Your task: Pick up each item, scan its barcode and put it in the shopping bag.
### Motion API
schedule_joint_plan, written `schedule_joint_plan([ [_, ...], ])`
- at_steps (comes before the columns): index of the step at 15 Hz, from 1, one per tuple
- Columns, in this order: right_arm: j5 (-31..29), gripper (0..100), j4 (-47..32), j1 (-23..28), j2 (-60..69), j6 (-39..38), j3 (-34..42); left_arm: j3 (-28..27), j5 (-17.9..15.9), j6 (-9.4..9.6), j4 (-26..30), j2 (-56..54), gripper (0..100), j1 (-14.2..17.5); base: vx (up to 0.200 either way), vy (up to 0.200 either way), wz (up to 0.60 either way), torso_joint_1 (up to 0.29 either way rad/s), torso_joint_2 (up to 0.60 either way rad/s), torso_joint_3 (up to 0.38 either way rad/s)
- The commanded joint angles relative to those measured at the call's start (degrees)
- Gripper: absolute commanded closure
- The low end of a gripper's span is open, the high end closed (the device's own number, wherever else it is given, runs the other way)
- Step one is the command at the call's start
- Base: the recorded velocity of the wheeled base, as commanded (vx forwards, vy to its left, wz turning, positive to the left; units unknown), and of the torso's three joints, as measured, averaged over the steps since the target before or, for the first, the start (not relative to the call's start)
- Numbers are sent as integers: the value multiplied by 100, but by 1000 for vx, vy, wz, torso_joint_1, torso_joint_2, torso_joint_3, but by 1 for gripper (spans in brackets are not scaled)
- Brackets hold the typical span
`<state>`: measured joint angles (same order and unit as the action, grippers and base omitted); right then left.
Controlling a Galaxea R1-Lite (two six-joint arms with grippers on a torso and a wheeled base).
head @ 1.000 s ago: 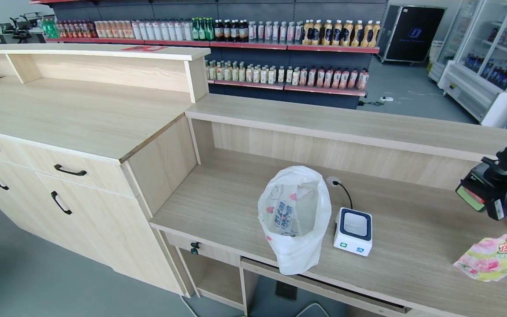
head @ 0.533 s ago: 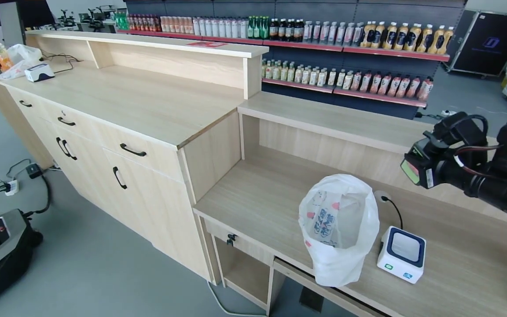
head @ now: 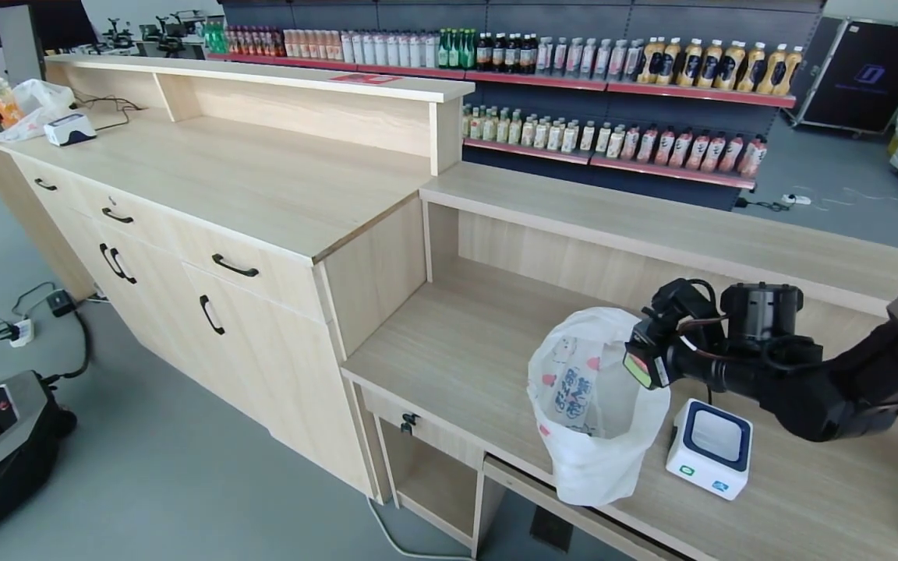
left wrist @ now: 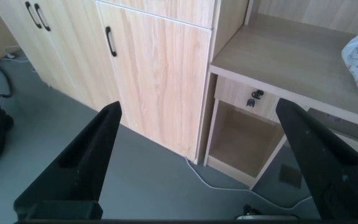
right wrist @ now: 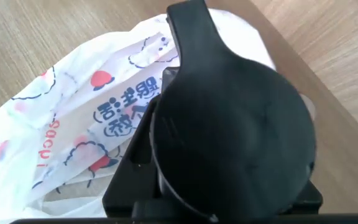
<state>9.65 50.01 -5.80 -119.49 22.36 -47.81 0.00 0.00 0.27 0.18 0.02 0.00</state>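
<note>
A: The left gripper (left wrist: 199,104)?
B: Its fingers are spread apart.
A: The shopping bag (head: 589,460)?
B: It is stood on the desk (head: 457,351), just left of the scanner (head: 710,448). The right gripper (head: 642,365) is held above its rim; its fingers are closed on a black item.

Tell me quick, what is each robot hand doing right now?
Left hand: open, holding nothing.
Right hand: closed on a black item, over the shopping bag.

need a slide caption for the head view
right gripper holds a dark item above the open bag, scanner beside it on the counter
</note>
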Motion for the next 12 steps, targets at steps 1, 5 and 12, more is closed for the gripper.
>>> schedule_joint_plan([
  [1, 10, 100, 9, -17, -566, 14, -158, 0, 0, 0, -1, -2, 0, 0, 0, 0, 0, 0, 0, 0],
  [5, 10, 100, -8, -17, -1015, -3, -501, 0, 0, 0, -1, -2, 0, 0, 0, 0, 0, 0, 0, 0],
  [12, 1, 100, 36, 9, -1516, -205, -835, 0, 0, 0, -1, -2, 0, 0, 0, 0, 0, 0, 0, 0],
])
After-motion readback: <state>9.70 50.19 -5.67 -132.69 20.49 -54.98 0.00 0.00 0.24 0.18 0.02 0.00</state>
